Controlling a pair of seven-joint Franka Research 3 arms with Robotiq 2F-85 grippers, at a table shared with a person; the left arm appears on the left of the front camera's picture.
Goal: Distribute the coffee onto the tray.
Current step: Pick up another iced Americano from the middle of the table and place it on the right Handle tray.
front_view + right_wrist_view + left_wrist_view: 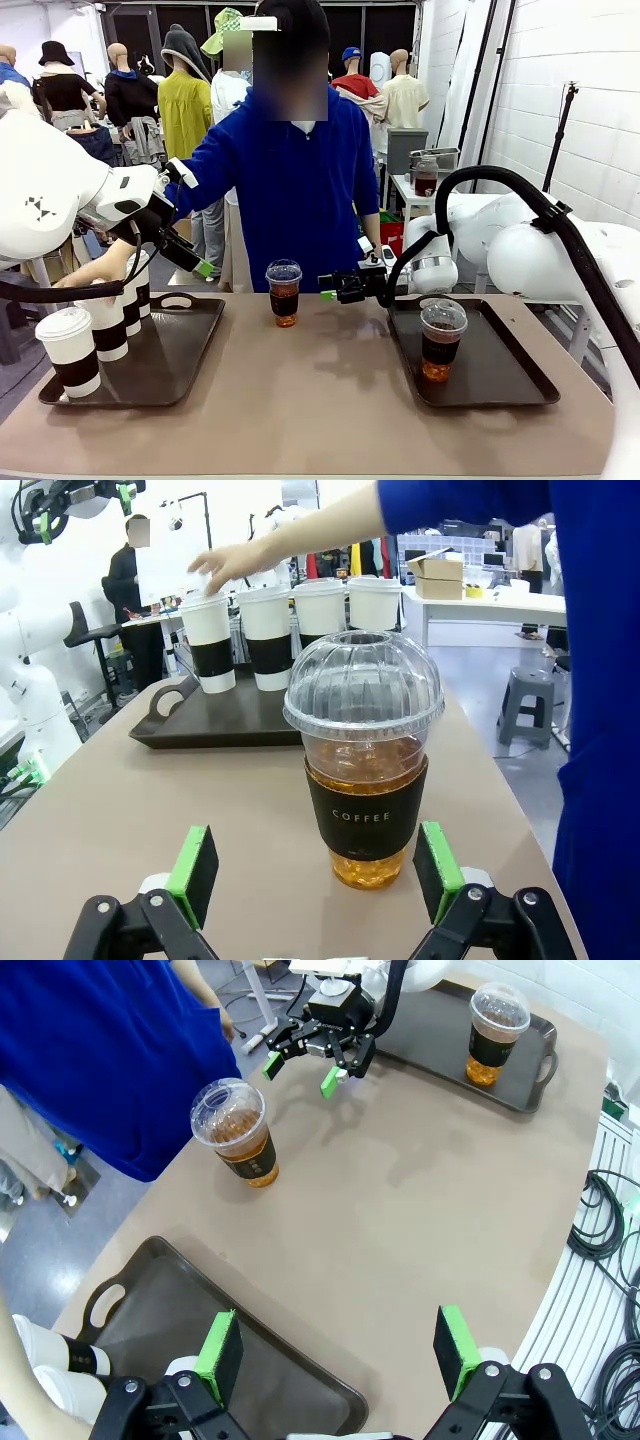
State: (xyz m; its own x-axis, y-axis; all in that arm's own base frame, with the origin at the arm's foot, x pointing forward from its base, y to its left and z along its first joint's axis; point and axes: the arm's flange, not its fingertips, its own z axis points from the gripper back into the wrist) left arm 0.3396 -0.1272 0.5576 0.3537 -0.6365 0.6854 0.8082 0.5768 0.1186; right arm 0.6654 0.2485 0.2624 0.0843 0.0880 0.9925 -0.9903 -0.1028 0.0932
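Both grippers spread open, an iced coffee standing ahead of my right fingers.

My right gripper (316, 870) is spread wide. Its green pads stop short of a clear plastic cup (365, 770) on the bare table (120, 820) without touching it. The cup has a glossy domed lid, amber drink and a dark band whose COFFEE print is legible here, while the front view gives just the band. Behind it, four white paper cups (293, 630) with flat lids and dark brown sleeves stand in a row on the dark left tray (205, 728) with its cut-out handle. A person's hand (225, 565) touches the end cup's lid. My left gripper (338, 1348) hangs with its fingers apart over that tray's edge, above smooth tan tabletop. The front view adds the second clear cup (441, 340), standing on the right tray (500, 385).
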